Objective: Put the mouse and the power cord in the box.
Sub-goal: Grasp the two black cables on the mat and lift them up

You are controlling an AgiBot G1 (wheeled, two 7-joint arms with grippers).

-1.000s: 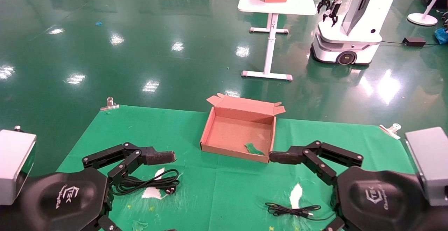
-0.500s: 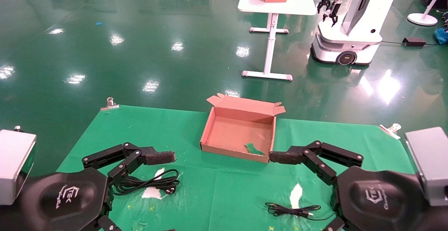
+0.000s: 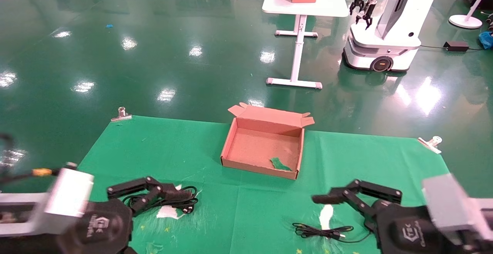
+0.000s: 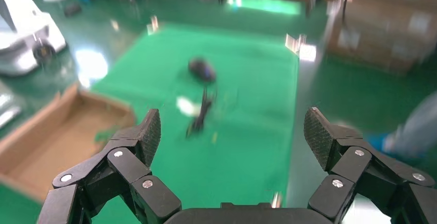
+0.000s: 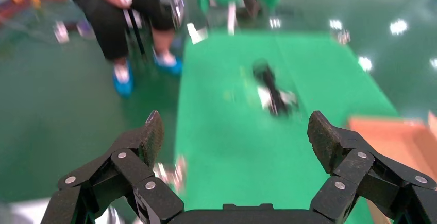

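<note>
The box (image 3: 262,150) lies open in the middle of the green cloth, lid flap folded back; it also shows in the wrist views (image 4: 51,141) (image 5: 399,136). The power cord (image 3: 171,202) lies coiled at the near left, blurred in the right wrist view (image 5: 273,87). My left gripper (image 3: 181,196) hangs open just over it (image 4: 232,131). The mouse (image 4: 202,69) shows blurred, its thin cable (image 3: 319,231) at the near right. In the head view the mouse body is hidden by my right arm. My right gripper (image 3: 321,199) is open and empty (image 5: 234,134), near the cable.
A green scrap (image 3: 279,164) lies inside the box. White patches (image 3: 325,215) mark the cloth. Metal clips (image 3: 121,114) (image 3: 430,142) hold its far corners. Beyond stand a white table (image 3: 304,5) with a small brown box and another robot (image 3: 385,34). A person (image 5: 129,18) sits off the table's left.
Both arms have drawn back toward the near edge. The left gripper has lowered toward the power cord; the right gripper has left the box corner and sits near the mouse cable.
</note>
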